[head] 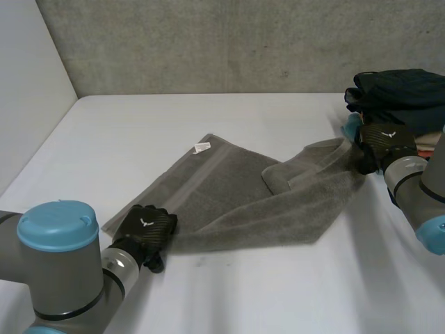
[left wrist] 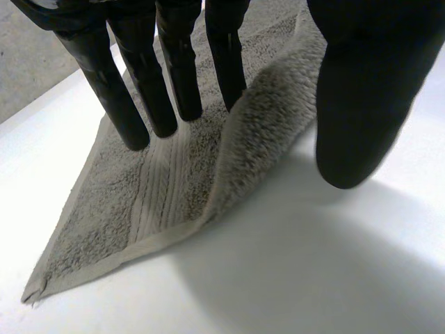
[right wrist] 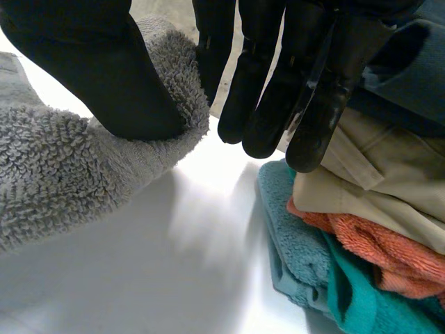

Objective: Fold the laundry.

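The grey towel lies mid-table, spread crooked on the white table. Its far-right corner is drawn up off the surface toward the stack of folded laundry. It's thick looped terry with a woven band near the hem and a small white label at the far edge, and one flap is turned over on itself near the middle. I judge it soft, floppy, fairly light and not slippery — it'll sag and drag wherever I'm not holding it. Corners and hems are the places to take it, not the middle.

My left hand is at the near-left edge. Its fingers are straight on the top face and the thumb is on the other side of a raised lip of cloth, which reads to me as a loose pinch on the towel. My right hand has the far-right corner: the thumb is sunk into the loops, cloth is wrapped round it, and straight fingers are close against the other side, pinching it. That hand sits just beside the stack, with a teal piece and orange and beige ones at its fingertips — I'd watch for snagging there.
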{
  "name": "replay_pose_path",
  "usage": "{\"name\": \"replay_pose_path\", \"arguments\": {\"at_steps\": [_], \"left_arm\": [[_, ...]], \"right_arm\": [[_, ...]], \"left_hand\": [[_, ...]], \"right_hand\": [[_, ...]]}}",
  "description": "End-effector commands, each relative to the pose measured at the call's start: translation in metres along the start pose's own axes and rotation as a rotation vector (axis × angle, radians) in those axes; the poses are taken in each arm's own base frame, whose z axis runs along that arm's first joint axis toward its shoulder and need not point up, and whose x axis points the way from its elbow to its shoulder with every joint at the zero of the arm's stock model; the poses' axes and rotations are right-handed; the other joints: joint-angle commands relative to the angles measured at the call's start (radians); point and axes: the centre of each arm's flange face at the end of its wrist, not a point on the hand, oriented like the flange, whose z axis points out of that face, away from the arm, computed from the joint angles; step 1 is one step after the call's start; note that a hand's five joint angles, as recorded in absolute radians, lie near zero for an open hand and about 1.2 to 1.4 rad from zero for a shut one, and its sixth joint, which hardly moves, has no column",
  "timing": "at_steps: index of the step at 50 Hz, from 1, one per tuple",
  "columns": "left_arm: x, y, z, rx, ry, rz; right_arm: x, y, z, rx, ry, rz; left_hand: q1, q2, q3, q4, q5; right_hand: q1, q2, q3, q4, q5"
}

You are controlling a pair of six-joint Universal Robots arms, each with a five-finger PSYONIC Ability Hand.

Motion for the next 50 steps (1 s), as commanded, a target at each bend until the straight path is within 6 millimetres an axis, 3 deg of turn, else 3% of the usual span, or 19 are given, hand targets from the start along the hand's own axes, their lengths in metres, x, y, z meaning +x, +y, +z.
{"name": "replay_pose_path", "arguments": {"at_steps": [1, 5, 9, 10, 15, 19, 22, 25, 30, 35, 36, 38, 43, 50], "left_arm": [[0.008, -0.002, 0.0, 0.011, 0.023, 0.007], [0.012, -0.001, 0.0, 0.012, 0.035, 0.011], [0.012, 0.0, 0.005, 0.01, 0.028, 0.01], [0.01, -0.001, 0.007, 0.018, 0.014, 0.011], [-0.005, -0.012, 0.012, 0.06, -0.114, 0.002], [-0.021, -0.03, 0.01, 0.129, -0.239, -0.018], [-0.039, -0.052, -0.001, 0.214, -0.303, -0.041], [-0.052, -0.06, -0.009, 0.25, -0.342, -0.056], [-0.058, -0.077, -0.027, 0.33, -0.341, -0.063], [-0.057, -0.08, -0.035, 0.356, -0.324, -0.06], [-0.057, -0.08, -0.035, 0.356, -0.324, -0.06], [-0.056, -0.08, -0.036, 0.357, -0.322, -0.059], [-0.056, -0.081, -0.036, 0.359, -0.32, -0.057], [-0.05, -0.083, -0.039, 0.37, -0.302, -0.051]], "right_arm": [[0.008, 0.002, 0.002, -0.003, 0.007, 0.007], [0.01, 0.004, 0.002, -0.008, 0.008, 0.009], [0.011, 0.007, 0.001, -0.014, 0.009, 0.01], [0.01, 0.007, 0.001, -0.014, 0.007, 0.01], [0.007, 0.003, -0.004, 0.003, -0.033, 0.003], [0.003, -0.012, -0.021, 0.029, -0.087, -0.014], [-0.005, -0.021, -0.043, 0.014, -0.174, -0.056], [-0.006, -0.027, -0.07, -0.028, -0.256, -0.14], [0.014, -0.015, -0.097, -0.156, -0.272, -0.29], [0.023, 0.005, -0.118, -0.319, -0.327, -0.44], [0.026, 0.008, -0.122, -0.358, -0.349, -0.455], [0.03, 0.009, -0.124, -0.376, -0.352, -0.447], [0.039, -0.008, -0.122, -0.291, -0.26, -0.419], [0.032, -0.029, -0.134, -0.177, -0.268, -0.379]], "left_hand": [[0.262, 0.276, 0.281, 0.279, 0.28], [0.336, 0.349, 0.355, 0.352, 0.353], [0.608, 0.622, 0.627, 0.625, 0.626], [0.792, 0.805, 0.811, 0.808, 0.809], [0.794, 0.807, 0.813, 0.81, 0.811], [0.794, 0.807, 0.813, 0.81, 0.811], [0.794, 0.807, 0.813, 0.81, 0.811], [0.794, 0.807, 0.813, 0.81, 0.811], [0.794, 0.807, 0.813, 0.81, 0.811], [0.794, 0.807, 0.813, 0.81, 0.811], [0.794, 0.807, 0.813, 0.81, 0.811], [0.794, 0.807, 0.813, 0.81, 0.811], [0.794, 0.807, 0.813, 0.81, 0.811], [0.794, 0.807, 0.813, 0.81, 0.811]], "right_hand": [[0.419, 0.219, 0.217, 0.209, 0.244], [0.419, 0.219, 0.217, 0.209, 0.244], [0.419, 0.219, 0.217, 0.209, 0.244], [0.419, 0.219, 0.217, 0.209, 0.244], [0.419, 0.219, 0.217, 0.209, 0.244], [0.419, 0.219, 0.217, 0.209, 0.244], [0.419, 0.219, 0.217, 0.209, 0.244], [0.419, 0.219, 0.217, 0.209, 0.244], [0.419, 0.219, 0.217, 0.209, 0.244], [0.403, 0.203, 0.201, 0.192, 0.228], [-0.1, -0.3, -0.302, -0.311, -0.275], [-0.567, -0.767, -0.769, -0.778, -0.742], [-0.802, -1.003, -1.004, -1.013, -0.978], [-0.802, -1.003, -1.004, -1.013, -0.978]]}}
